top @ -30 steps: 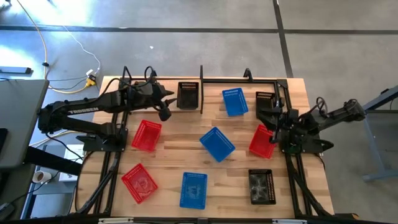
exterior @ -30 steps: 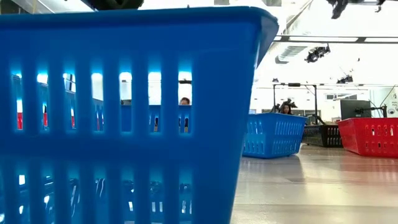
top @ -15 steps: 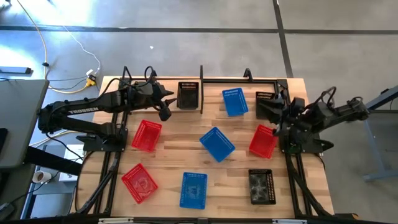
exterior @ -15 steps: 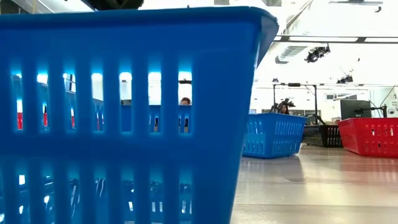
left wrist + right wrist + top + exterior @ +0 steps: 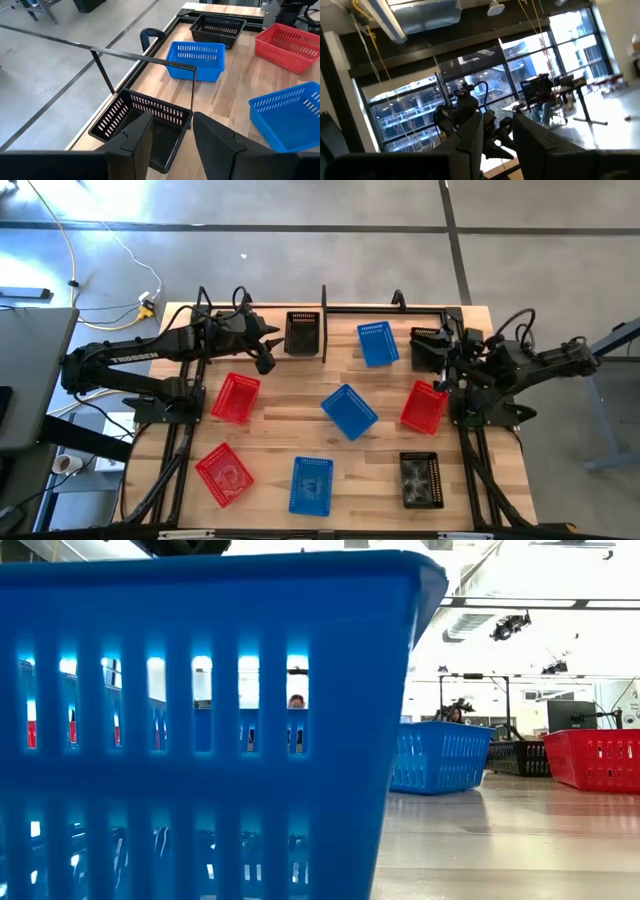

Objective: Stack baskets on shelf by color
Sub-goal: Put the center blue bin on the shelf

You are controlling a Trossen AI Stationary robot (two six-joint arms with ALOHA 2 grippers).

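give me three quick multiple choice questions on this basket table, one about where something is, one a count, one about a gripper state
1. Where does the left gripper hover?
A. beside the black basket at the far edge
B. over the near blue basket
C. off the table

2. How many red baskets show in the high view?
A. one
B. three
C. five

3. How do the left gripper's fingers stand?
A. clamped on a red basket
B. apart, holding nothing
C. out of sight

Answers:
1 A, the high view shows it just left of that basket.
2 B, one by the left arm, one near the front left, one by the right gripper.
3 B, the left wrist view shows a gap with the black basket beyond it.
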